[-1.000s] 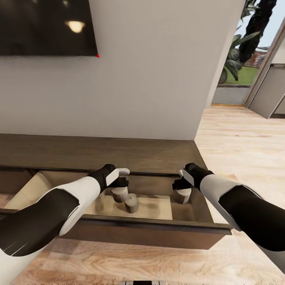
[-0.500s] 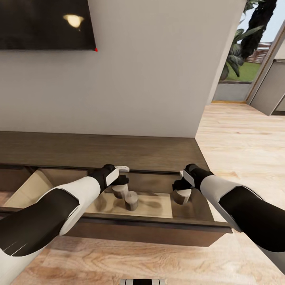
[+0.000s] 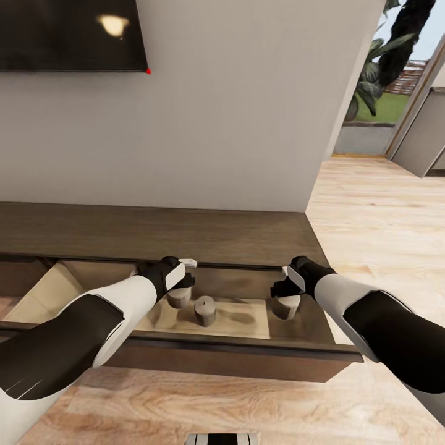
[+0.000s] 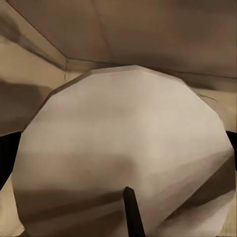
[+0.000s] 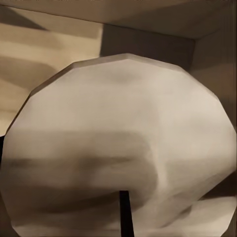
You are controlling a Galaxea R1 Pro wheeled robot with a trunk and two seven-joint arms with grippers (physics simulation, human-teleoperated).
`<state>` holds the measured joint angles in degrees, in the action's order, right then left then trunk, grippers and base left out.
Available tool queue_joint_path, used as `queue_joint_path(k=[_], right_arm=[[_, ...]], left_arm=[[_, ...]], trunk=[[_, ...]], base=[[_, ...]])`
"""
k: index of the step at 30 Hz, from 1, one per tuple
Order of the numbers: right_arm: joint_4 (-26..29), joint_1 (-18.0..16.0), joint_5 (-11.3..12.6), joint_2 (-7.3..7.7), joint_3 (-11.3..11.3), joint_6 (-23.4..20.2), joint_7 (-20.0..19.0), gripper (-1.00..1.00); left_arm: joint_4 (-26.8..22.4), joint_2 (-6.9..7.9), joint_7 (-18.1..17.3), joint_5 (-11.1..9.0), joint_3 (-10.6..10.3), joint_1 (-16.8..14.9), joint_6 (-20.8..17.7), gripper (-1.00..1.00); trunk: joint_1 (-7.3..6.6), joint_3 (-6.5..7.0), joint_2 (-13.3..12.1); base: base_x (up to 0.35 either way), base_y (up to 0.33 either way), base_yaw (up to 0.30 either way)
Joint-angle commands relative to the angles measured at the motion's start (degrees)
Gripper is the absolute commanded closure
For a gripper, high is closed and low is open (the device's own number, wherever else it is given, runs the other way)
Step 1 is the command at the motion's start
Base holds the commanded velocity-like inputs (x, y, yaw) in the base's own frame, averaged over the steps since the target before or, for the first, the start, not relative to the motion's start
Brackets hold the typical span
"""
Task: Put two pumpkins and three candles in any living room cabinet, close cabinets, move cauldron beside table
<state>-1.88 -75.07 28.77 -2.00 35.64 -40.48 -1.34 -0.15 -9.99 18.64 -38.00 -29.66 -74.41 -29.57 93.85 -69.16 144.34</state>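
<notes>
Down near the robot, the cabinet (image 3: 247, 364) has its drawer pulled open, and the light inside shows. Both arms reach into it. The left pincer (image 3: 183, 285) is right over one candle (image 3: 180, 298), and the right pincer (image 3: 283, 290) is right over another candle (image 3: 285, 306). A third candle (image 3: 205, 311) stands alone on the drawer floor between them, close to the left one. From the left wrist, the candle top (image 4: 123, 163) looks very big and close, with its little dark wick. From the right wrist, the other candle top (image 5: 118, 148) looks just as near.

I cannot tell if the pincers are apart or clamped on the candles, because the fingers are hidden.

I think the step now is putting the two candles down in the drawer. To do it well, lower each one until it sits flat, then let go gently and lift straight up, so no candle tips or bumps the middle one.

Farther back are the cabinet's top (image 3: 154, 232), the grey wall and a dark TV (image 3: 68, 34).
</notes>
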Motion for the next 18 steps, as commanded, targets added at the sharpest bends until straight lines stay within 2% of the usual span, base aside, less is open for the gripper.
queue_joint_path(k=[1,4,7,13,18], right_arm=[[-0.1,0.0,0.5,0.0,0.5,0.0,-0.2,1.0],[-0.1,0.2,0.5,0.05,0.5,0.0,-0.2,1.0],[-0.1,0.3,0.5,0.29,0.5,0.0,-0.2,1.0],[-0.1,0.4,0.5,0.34,0.5,0.4,-0.6,1.0],[-0.1,0.4,0.5,0.42,0.5,0.9,-2.0,1.0]], left_arm=[[0.0,-0.01,0.4,-0.6,-0.3,0.0,-0.1,1.0],[0.0,-0.01,0.6,-0.6,-0.3,0.0,0.0,1.0],[-0.1,-0.01,0.2,-0.7,-0.2,0.0,0.1,1.0],[-0.1,1.12,-1.7,-4.3,-0.2,0.0,0.0,1.0],[-0.1,1.52,-4.2,-5.0,-0.2,0.0,-0.4,1.0]], trunk=[[-0.01,-0.05,0.0],[-0.01,-0.05,0.0],[0.07,-0.71,0.1],[0.09,-0.94,0.1],[0.09,-0.94,0.1]], base=[[0.0,0.0,0.0],[0.0,0.0,0.0],[0.0,0.0,0.0],[0.0,0.0,0.0],[0.0,0.0,0.0]])
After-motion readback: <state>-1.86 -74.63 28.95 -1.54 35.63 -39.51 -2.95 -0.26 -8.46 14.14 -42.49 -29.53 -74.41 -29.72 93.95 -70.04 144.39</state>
